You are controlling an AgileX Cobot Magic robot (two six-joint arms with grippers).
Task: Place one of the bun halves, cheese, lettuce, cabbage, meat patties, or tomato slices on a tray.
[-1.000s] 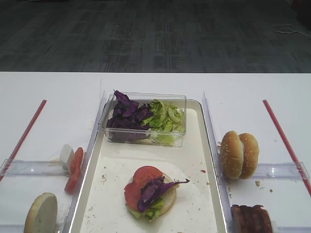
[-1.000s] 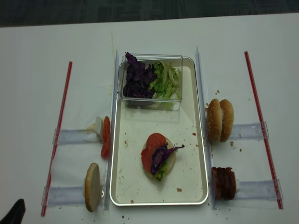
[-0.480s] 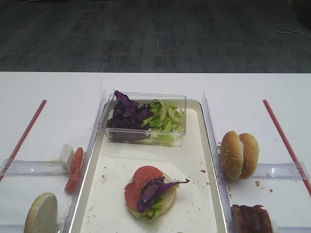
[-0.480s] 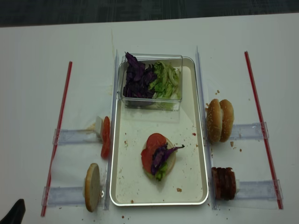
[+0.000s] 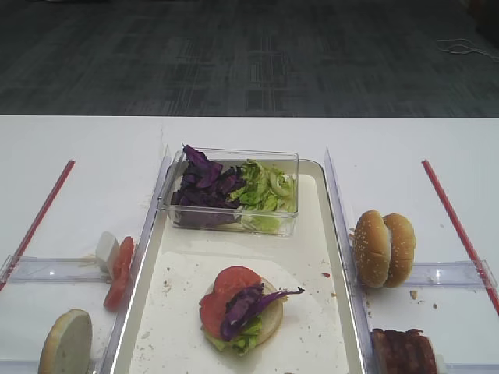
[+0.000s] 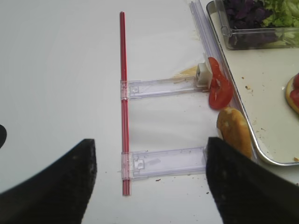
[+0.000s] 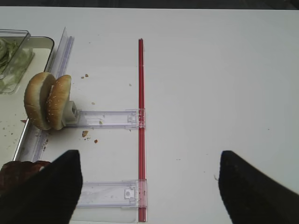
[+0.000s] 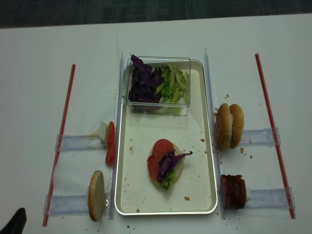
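Observation:
The cream tray [image 5: 327, 257] [image 8: 204, 175] holds a bun half stacked with lettuce, a tomato slice [image 5: 226, 282] and purple cabbage [image 5: 245, 302] [image 8: 169, 160] on top. Left of the tray stand tomato slices [image 6: 218, 86] [image 8: 110, 143] and one bun half [image 6: 233, 131] [image 8: 96, 195]. To its right are two bun halves [image 7: 46, 100] [image 8: 230, 125] and meat patties [image 8: 234, 191] [image 5: 401, 351]. My left gripper [image 6: 149, 186] hangs open and empty over a clear holder. My right gripper [image 7: 149, 186] is open and empty too. No cheese is clearly visible.
A clear plastic box [image 5: 234, 191] [image 8: 158, 87] of cabbage and lettuce sits at the tray's far end. Clear plastic holders [image 6: 163, 161] [image 7: 107, 193] and red strips [image 6: 123, 93] [image 7: 141, 116] lie on the white table on both sides. Crumbs dot the tray.

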